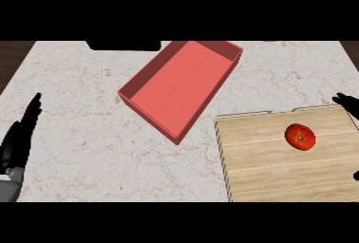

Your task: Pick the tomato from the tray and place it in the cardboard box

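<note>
Resting the left hand (pixel 20 137) at the marble counter's (pixel 84 142) left edge, fingers straight, pointing up, holding nothing. Lying slantwise mid-counter, a red cardboard box (pixel 179 90), open side up. Sitting just beside it to the right, a wooden tray (pixel 280 175), carrying the tomato (pixel 300 136) on its upper right part. Peeking in at the far right edge, the right hand (pixel 348 102); impossible to tell whether spread or closed.

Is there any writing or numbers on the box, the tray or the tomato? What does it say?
None to read: no words, numbers, labels or signs show on the red box, the wooden tray, the tomato or the marble counter.
</note>
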Robot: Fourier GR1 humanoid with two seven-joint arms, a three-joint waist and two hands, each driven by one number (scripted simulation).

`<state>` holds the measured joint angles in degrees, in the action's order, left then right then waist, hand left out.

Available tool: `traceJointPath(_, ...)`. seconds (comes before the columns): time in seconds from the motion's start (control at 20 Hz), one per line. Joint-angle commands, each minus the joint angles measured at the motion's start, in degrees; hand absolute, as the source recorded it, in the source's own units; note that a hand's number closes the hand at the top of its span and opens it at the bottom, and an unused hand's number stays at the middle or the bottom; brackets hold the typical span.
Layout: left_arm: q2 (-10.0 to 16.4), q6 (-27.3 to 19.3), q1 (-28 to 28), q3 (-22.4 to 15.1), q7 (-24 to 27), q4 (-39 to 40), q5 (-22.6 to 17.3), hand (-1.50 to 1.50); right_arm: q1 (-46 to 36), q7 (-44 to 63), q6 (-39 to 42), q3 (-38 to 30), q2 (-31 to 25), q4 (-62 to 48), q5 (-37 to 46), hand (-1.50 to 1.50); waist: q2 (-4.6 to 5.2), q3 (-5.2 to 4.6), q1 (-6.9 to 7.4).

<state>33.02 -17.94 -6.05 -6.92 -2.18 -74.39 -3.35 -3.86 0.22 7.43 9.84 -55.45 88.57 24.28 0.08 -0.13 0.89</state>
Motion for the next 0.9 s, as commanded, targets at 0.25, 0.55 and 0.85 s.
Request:
traceJointPath(0.25, -1.8, 0.6, 0.9, 1.2, -1.8, -2.4, 2.5, 0.0, -11.3, 12.9, 12.9, 6.1, 7.7, -3.7, 6.9, -1.5, -0.02, 0.13, -0.2)
traceJointPath(0.55, -4.2, 2.5, -3.5, 4.4, -0.3, 3.9, 4.5, 0.0, -12.2, 13.4, 13.8, 5.6, 13.8, -5.8, 13.1, -1.5, -0.03, 0.12, -0.86)
traceJointPath(0.85, -2.9, 4.8, 2.3, 6.7, -2.3, -3.7, 6.3, 0.0, -15.1, 9.8, 16.6, 2.5, 16.6, -10.8, 16.6, -1.5, -0.07, 0.15, -0.29)
